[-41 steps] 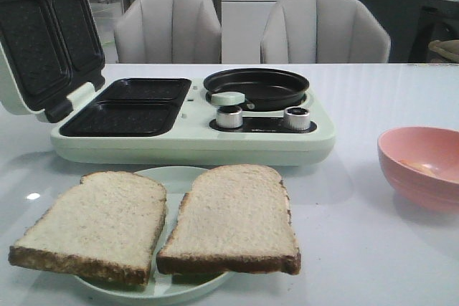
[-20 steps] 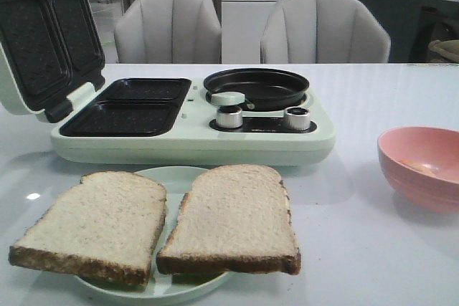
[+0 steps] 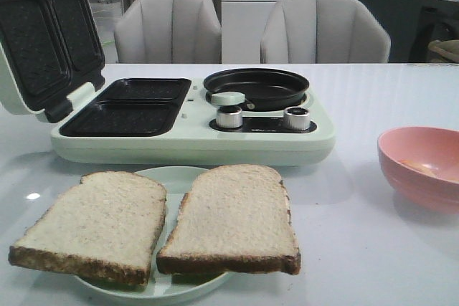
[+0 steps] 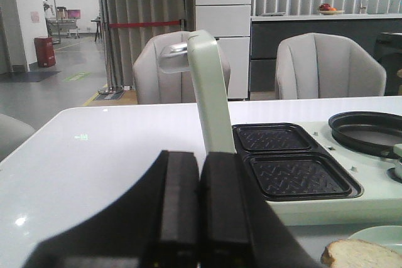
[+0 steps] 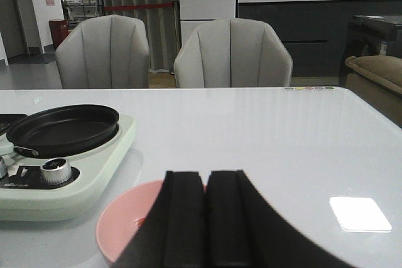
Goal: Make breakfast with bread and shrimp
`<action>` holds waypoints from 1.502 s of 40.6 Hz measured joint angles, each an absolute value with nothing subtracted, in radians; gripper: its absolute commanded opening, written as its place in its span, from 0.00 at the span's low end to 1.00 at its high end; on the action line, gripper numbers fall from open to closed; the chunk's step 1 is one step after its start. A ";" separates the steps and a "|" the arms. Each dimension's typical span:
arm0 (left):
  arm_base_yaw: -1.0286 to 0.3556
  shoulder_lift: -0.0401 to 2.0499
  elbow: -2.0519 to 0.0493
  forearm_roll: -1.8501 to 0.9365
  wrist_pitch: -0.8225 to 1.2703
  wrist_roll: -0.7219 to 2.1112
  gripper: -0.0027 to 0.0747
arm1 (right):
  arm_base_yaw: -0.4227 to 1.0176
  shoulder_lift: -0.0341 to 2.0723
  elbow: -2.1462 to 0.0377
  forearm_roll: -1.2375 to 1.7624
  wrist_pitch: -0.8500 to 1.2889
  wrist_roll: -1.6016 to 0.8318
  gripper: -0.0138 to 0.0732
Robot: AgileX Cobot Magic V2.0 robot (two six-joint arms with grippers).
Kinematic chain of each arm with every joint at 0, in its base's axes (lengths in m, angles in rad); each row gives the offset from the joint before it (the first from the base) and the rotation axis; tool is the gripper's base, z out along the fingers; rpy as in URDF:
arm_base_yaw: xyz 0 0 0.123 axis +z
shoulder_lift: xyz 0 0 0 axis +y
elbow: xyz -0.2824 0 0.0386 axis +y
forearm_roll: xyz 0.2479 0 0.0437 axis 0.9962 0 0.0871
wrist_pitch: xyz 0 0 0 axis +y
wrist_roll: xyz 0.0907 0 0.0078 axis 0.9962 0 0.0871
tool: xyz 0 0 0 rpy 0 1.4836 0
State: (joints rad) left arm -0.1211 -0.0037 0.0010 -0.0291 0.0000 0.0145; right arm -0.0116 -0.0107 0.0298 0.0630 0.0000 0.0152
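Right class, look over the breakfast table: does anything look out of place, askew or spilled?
Only one oddity: the two pale brown-crusted bread slices are too big for the small pale green round plate, so they overhang its rim on both sides. Nothing looks spilled or damaged, and the mint-green sandwich maker sits open.

Visible only in the 2 wrist views. Left gripper [image 4: 199,208]: 2 matte black fingers [image 4: 179,205], flat-faced and blocky, with squared upper ends, widening below into sloped black shoulders. Right gripper [image 5: 206,218]: same build, 2 black rectangular fingers [image 5: 184,214] over flared black flanks. No cables, screws or markings discernible on either.
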 measured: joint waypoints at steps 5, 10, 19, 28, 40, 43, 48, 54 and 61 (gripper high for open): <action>-0.121 -0.004 0.001 -0.029 0.000 0.014 0.16 | -0.012 -0.011 0.030 0.059 -0.006 0.015 0.21; -0.121 -0.004 -0.008 -0.029 0.000 0.014 0.16 | -0.012 -0.011 -0.028 0.072 0.058 0.015 0.21; -0.121 0.008 -0.265 -0.036 0.187 0.014 0.16 | -0.012 0.004 -0.307 0.081 0.270 0.017 0.21; -0.121 0.168 -0.568 -0.036 0.447 0.014 0.16 | -0.012 0.187 -0.552 0.081 0.454 0.017 0.21; -0.121 0.358 -0.659 -0.042 0.601 0.014 0.16 | -0.012 0.474 -0.610 0.051 0.568 0.017 0.21; -0.121 0.384 -0.655 -0.044 0.631 0.014 0.16 | -0.012 0.536 -0.610 0.046 0.582 0.017 0.21; -0.121 0.416 -0.653 -0.044 0.661 0.014 0.16 | -0.012 0.621 -0.610 0.046 0.599 0.017 0.21; -0.121 0.449 -0.653 -0.044 0.680 0.014 0.18 | -0.012 0.713 -0.610 0.044 0.606 0.017 0.28; -0.121 0.476 -0.651 -0.044 0.693 0.014 0.54 | -0.012 0.770 -0.610 0.044 0.614 0.017 0.70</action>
